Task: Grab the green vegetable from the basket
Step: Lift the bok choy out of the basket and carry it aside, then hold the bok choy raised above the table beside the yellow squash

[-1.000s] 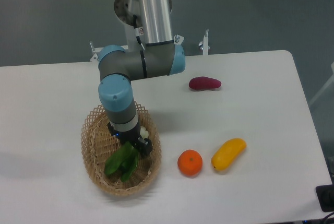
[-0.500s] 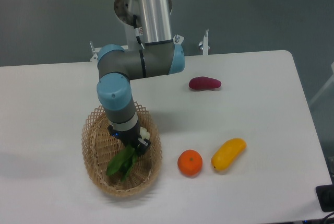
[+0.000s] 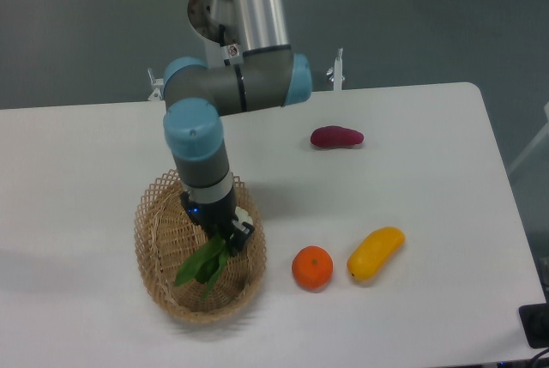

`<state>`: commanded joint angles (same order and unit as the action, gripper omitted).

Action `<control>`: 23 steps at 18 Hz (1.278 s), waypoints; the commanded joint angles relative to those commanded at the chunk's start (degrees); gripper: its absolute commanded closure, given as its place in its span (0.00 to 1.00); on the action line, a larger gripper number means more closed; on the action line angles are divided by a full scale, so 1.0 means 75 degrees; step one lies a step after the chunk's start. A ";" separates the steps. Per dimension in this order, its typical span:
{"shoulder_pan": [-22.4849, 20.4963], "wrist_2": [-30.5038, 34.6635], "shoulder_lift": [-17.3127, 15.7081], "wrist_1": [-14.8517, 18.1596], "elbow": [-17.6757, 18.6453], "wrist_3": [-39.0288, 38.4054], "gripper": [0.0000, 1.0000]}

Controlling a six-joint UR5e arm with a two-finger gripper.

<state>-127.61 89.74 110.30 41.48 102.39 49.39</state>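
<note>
One basket [image 3: 154, 244] is sitting on the white bench [image 3: 429, 214], an oval of tan wicker with an openwork looped rim and tightly woven walls. One green vegetable [image 3: 204, 263] is hanging inside it: dark green, limp, pointed leaves are trailing down toward the basket floor, while its pale whitish stem end is showing just beside the end effector [image 3: 226, 239]. The end effector is pinching that stem end between its dark fingers, and the leaves are drooping over the middle of the basket, within the rim; whether the leaf tips are touching the weave cannot be told.

One arm [image 3: 199, 153] is reaching down into the basket, built of smooth grey cylinders with light blue caps at the joints and a polished metal tube above.

Three other pieces of produce are lying on the bench, well apart from the basket. One round orange fruit [image 3: 311, 267] with a dimpled skin is sitting near the basket's right side. One yellow fruit [image 3: 376, 252], smooth and elongated, is lying tilted just beside the orange one. One purple sweet potato [image 3: 336, 137], smooth and lumpy with tapered ends, is lying farther back toward the bench's rear edge.
</note>
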 joint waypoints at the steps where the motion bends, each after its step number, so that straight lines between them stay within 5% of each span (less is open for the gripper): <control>1: -0.0105 0.0000 -0.0012 0.0012 -0.0035 0.0070 0.47; 7: -0.1476 -0.0855 -0.0585 0.0749 -0.0281 0.1603 0.47; 15: -0.2929 -0.1159 -0.0633 0.1125 -0.0317 0.3830 0.47; 23: -0.3399 -0.1184 -0.0621 0.1160 -0.0328 0.4582 0.47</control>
<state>-153.11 80.86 105.64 50.19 99.93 83.76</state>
